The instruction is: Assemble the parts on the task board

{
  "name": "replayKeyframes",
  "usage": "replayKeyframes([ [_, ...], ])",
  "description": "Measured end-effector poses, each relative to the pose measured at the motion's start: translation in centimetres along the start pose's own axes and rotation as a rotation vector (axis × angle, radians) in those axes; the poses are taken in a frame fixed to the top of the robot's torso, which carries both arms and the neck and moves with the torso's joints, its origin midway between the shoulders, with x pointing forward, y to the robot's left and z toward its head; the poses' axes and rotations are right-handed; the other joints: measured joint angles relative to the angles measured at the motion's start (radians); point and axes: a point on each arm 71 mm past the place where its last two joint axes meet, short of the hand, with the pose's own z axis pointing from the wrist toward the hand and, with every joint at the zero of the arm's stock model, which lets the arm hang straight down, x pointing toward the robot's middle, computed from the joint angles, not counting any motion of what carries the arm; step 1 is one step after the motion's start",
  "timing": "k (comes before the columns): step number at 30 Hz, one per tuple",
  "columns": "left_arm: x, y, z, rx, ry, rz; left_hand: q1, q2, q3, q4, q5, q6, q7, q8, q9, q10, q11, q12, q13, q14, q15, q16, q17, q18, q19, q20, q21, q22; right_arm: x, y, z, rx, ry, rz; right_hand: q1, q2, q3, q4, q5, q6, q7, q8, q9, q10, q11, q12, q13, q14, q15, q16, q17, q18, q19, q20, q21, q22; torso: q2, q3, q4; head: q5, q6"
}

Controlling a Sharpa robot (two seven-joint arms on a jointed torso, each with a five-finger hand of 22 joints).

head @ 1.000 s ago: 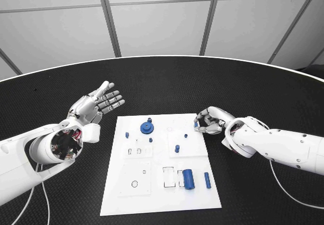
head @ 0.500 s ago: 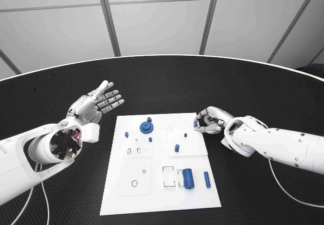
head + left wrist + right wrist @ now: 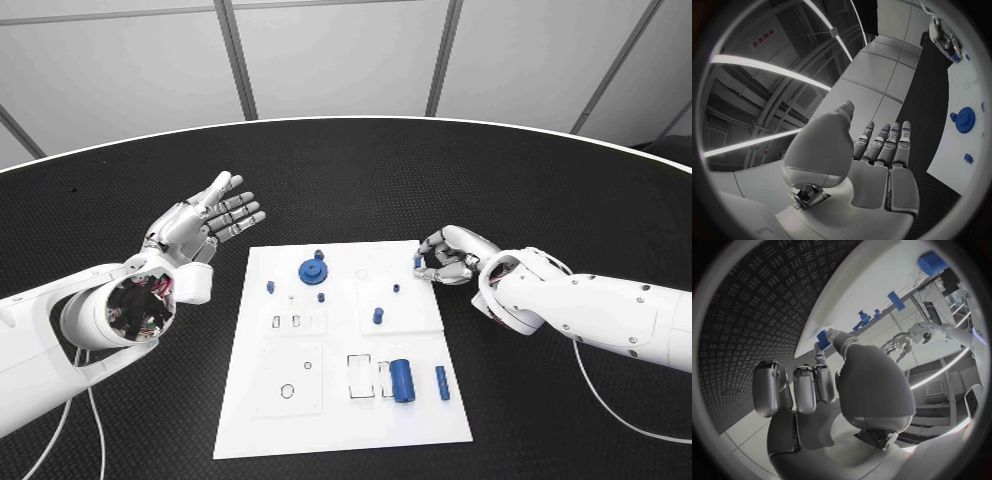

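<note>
The white task board [image 3: 339,415] lies in the middle of the black table. On it stand a blue gear [image 3: 313,272] and several small blue pegs [image 3: 378,316]; a thick blue cylinder [image 3: 402,381] and a thin one [image 3: 443,383] lie near its front. My right hand [image 3: 453,257] hovers at the board's far right edge, and its thumb and a finger pinch a small blue part [image 3: 822,336]. My left hand [image 3: 211,224] is raised left of the board, thumb up, fingers spread and holding nothing. From the left wrist, the gear [image 3: 964,120] and the right hand [image 3: 944,37] show beyond my left hand [image 3: 879,155].
Outlined slots and holes [image 3: 287,390] mark the board's near half. The black table [image 3: 361,180] stretches wide around the board, with its curved edge at the back. Both white forearms reach in from the sides.
The right hand has shifted very slightly at the board's edge with the blue part still pinched. The left hand has stayed where it was.
</note>
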Motion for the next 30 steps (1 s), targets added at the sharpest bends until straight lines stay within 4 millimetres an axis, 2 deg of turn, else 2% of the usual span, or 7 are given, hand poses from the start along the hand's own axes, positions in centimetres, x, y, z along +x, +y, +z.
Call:
replayKeyframes([
  [5,0.0,0.0,0.0,0.0,0.0,0.0,0.0,0.0,0.0,0.0,0.0,0.0,0.0,0.0,0.0,0.0,0.0,0.0,0.0,0.0,0.0,0.0,0.0,0.0,0.0,0.0,0.0,0.0,0.0,0.4,-0.1,-0.012,-0.015,0.005,-0.004,0.004,0.018,-0.013,0.018,0.01,-0.007,0.013,0.005,-0.001,-0.01,0.004,0.0,0.0,-0.008,0.0,0.0,0.0,-0.001,-0.006,0.004,0.0,0.0,0.0003,-0.0011,0.003,0.0],
  [12,0.0,0.0,0.1,-0.001,0.0,0.0,0.0,0.0,0.0,0.0,0.0,0.0,0.0,0.0,0.0,0.0,0.0,0.0,0.0,0.0,0.0,0.0,0.0,0.0,0.0,0.0,-0.004,0.0,0.2,1.5,-0.6,-0.027,-0.009,0.022,-0.006,0.006,0.034,-0.023,0.018,0.01,-0.007,0.02,0.007,0.0,-0.01,0.004,0.0,0.0,-0.008,0.0,0.0,0.0,-0.003,-0.011,0.004,0.0,-0.005,0.0004,-0.0042,0.007,0.003],
  [18,0.0,0.2,0.5,-0.002,0.0,0.001,0.0,0.0,0.0,0.0,0.0,0.0,0.0,0.0,0.0,0.0,0.0,0.0,0.0,0.0,0.0,0.0,0.0,0.0,0.0,0.0,-0.004,0.0,0.1,4.4,-0.8,-0.056,0.008,0.051,-0.002,0.01,0.042,-0.032,0.017,0.01,-0.007,0.02,0.007,0.0,-0.01,0.004,0.0,0.004,-0.011,0.004,0.0,0.0,-0.003,-0.011,0.004,0.0,-0.011,-0.0032,-0.0089,0.016,-0.001],
  [21,0.0,0.2,0.7,-0.003,0.0,0.001,0.0,0.0,0.0,0.0,0.0,0.0,0.0,0.0,0.0,0.0,0.0,0.0,0.0,0.0,0.0,0.0,0.0,0.0,0.0,0.0,-0.004,0.0,0.1,6.5,-0.7,-0.081,0.019,0.066,0.0,0.012,0.042,-0.032,0.017,0.01,-0.007,0.02,0.007,0.0,-0.01,0.004,0.0,0.004,-0.011,0.004,0.0,0.0,-0.003,-0.011,0.004,0.0,-0.014,-0.0062,-0.0105,0.024,-0.005],
  [30,0.2,0.6,1.3,-0.015,0.006,0.0,0.0,0.0,0.0,0.0,0.0,0.0,0.0,0.0,0.0,0.0,0.0,0.0,0.0,-0.011,0.0,0.0,-0.002,0.0,0.0,0.0,-0.004,-0.001,1.9,12.2,-0.1,-0.186,0.071,0.014,0.001,0.014,0.047,-0.036,0.016,0.01,-0.007,0.02,0.007,0.0,-0.01,0.004,0.0,0.004,-0.011,0.004,0.0,0.0,-0.003,-0.011,0.004,0.0,-0.028,-0.0159,-0.0104,0.072,-0.025],
])
